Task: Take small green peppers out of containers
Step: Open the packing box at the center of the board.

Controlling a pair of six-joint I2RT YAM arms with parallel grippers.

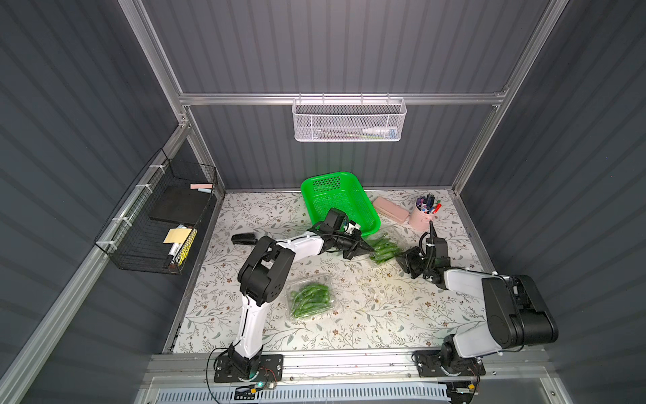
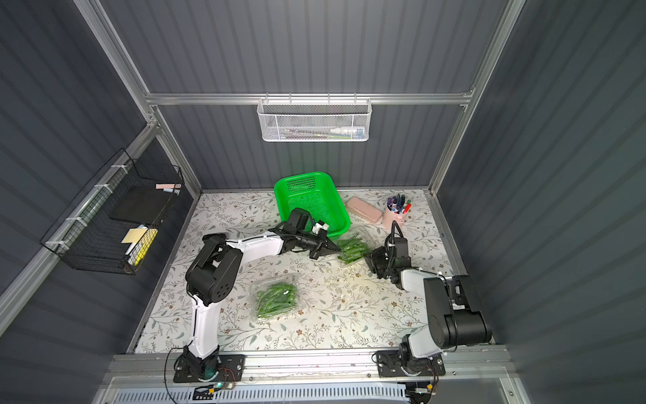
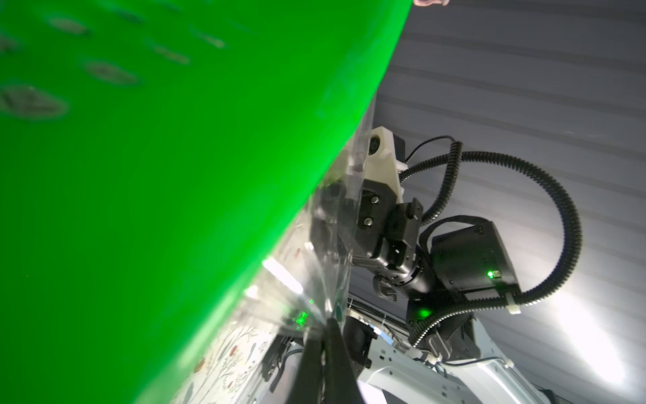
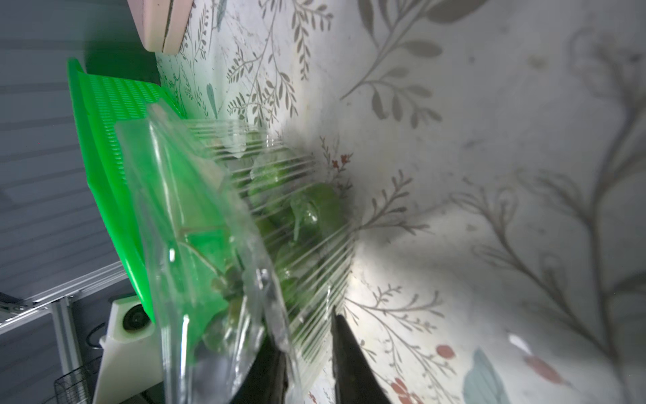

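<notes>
A: Containers?
B: Two clear containers, one (image 1: 316,280), one (image 4: 314,252). Small green peppers (image 1: 310,300) in both, too piled to count.
A: Baskets?
B: Three: one green basket (image 1: 325,183), one white mesh basket (image 1: 349,120), one black wire basket (image 1: 157,224).
A: Rest?
B: One pink case (image 1: 390,209), one pink pen cup (image 1: 421,219), two robot arms (image 1: 251,314) (image 1: 465,283).

Rt wrist view. Clear container (image 4: 209,196), ribbed wall toward lens, holds peppers (image 4: 314,210), blurred thru the plastic. Its near edge sits between the two dark fingers (image 4: 349,356) of the rt gripper (image 4: 300,325); firm contact can't be told. Behind it: green basket (image 4: 101,147). Pink case (image 4: 157,24) at frame corner. Floral tabletop (image 4: 489,140) beneath.
</notes>
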